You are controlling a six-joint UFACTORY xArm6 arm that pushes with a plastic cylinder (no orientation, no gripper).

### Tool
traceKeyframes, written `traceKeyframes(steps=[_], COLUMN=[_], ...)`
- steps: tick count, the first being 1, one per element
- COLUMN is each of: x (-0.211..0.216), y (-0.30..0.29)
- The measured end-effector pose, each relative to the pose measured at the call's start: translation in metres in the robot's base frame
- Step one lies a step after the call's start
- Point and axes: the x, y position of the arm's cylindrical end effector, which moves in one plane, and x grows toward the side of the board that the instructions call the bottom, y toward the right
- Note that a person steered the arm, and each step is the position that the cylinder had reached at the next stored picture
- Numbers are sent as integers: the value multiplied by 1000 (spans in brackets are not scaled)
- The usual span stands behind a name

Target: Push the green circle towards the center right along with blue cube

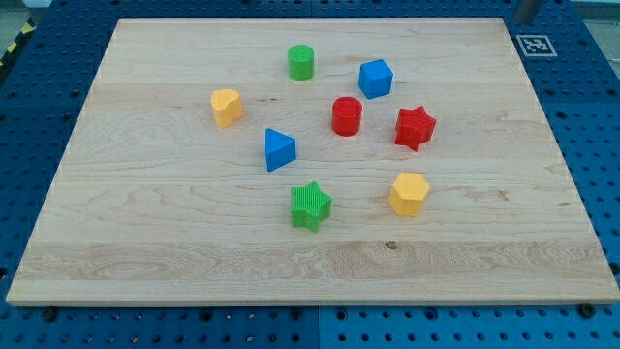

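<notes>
Green circle stands upright near the view's top of the wooden desk, a little left of the middle. The blue cube sits near it on the view's right and slightly lower, the two apart with bare wood between them. Just below and between them is the red cylinder, close to the cube but not touching it. The red star lies to the view's right of that cylinder, a small gap between.

Toward the view's left stands a yellow block, well apart from the green circle. The blue triangle lies near the middle of the desk, with the green star below it and another yellow block to the view's right of that star.

My tip shows at the view's top right, well to the view's right of the green circle and the cube. The end effector is empty.
</notes>
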Motion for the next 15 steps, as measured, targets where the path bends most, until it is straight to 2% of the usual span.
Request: traceKeyframes(steps=[1,3,6,9,12,15], x=[4,33,68,74,92,133], y=[-38,-180,-342,-367,-345,-356])
